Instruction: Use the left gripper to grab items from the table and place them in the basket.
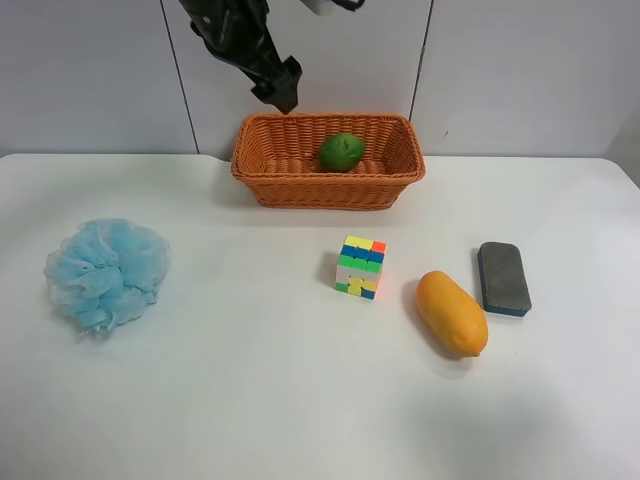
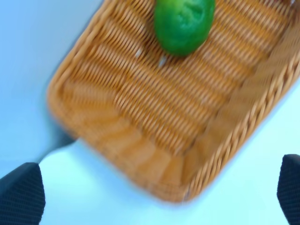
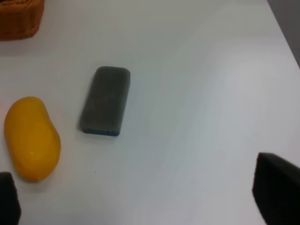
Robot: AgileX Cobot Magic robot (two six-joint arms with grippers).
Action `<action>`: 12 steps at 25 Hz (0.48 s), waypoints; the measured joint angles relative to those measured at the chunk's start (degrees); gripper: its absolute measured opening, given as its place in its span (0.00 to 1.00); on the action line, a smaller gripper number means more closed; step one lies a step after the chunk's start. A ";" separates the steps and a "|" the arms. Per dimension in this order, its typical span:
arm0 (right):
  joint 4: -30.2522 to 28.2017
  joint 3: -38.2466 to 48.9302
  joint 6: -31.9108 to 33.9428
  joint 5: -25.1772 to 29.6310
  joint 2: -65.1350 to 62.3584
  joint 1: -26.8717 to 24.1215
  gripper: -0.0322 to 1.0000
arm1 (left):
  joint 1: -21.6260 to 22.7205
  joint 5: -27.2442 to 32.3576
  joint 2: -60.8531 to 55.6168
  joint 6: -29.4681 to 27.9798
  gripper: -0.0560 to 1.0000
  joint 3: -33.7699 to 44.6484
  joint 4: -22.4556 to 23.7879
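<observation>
Green fruit [image 1: 341, 152] lies in basket [image 1: 300, 188]; first item judged done. Left gripper [image 2: 154, 197] hangs above basket edge, fingers spread, empty. Puff [image 1: 106, 271], cube [image 1: 360, 266], orange fruit [image 1: 451, 313], grey block [image 1: 502, 277] remain on table [image 1: 250, 390]. Next: reach for another item.

green fruit [image 1: 341, 152] sits in the wicker basket [image 1: 290, 185]; puff [image 1: 105, 272], cube [image 1: 360, 266], oblong fruit [image 1: 451, 313], block [image 1: 502, 277] lie on table [image 1: 250, 380].

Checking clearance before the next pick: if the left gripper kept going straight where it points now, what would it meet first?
Probably the basket: the left gripper, jaws open, aims at its woven floor, beside the green fruit.
</observation>
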 joint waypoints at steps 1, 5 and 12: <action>0.00 0.00 0.00 0.00 0.00 0.00 0.99 | 0.00 2.08 -1.84 -0.70 0.99 0.00 1.25; 0.00 0.00 0.00 0.00 0.00 0.00 0.99 | 0.00 12.56 -9.39 -3.35 0.99 0.00 6.23; 0.00 0.00 0.00 0.00 0.00 0.00 0.99 | 0.00 15.31 -28.36 -9.72 0.99 6.41 14.58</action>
